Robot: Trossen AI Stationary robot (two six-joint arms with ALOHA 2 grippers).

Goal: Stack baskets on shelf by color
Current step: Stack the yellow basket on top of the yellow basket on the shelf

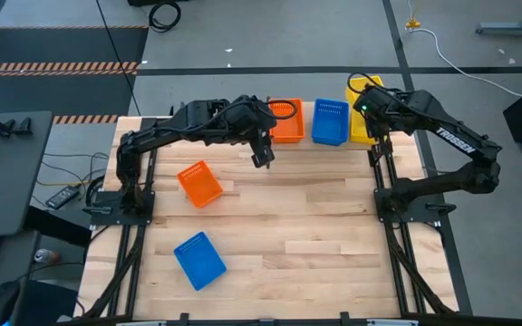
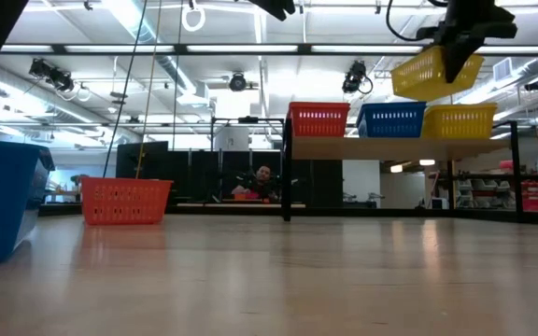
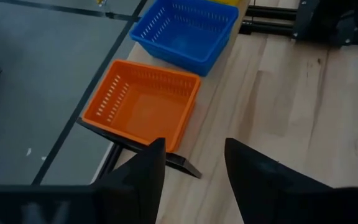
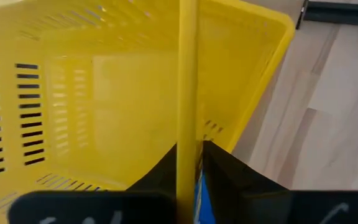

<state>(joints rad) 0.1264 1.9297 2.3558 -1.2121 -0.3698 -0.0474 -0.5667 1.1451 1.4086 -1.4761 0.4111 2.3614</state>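
Aloft | right claw (image 4: 188,168) pinching tilted yellow basket (image 2: 435,73) rim | above shelf (image 2: 390,146)

The left gripper (image 3: 194,165) hangs above the tabletop (image 3: 303,112), fingers (image 3: 148,171) parted, empty. Beyond them an orange basket (image 3: 143,107) sits on the shelf (image 3: 182,163), a blue basket (image 3: 185,32) just beside it.

I see an orange basket (image 1: 286,121), a blue basket (image 1: 331,122) and a yellow basket (image 2: 459,120) on the light-wood shelf (image 2: 390,146). A second yellow basket (image 2: 434,73), slotted sides, hangs tilted above it. Loose on the pale plank table (image 1: 315,235): one orange basket (image 1: 199,184), one blue basket (image 1: 199,259). Both arms are black.
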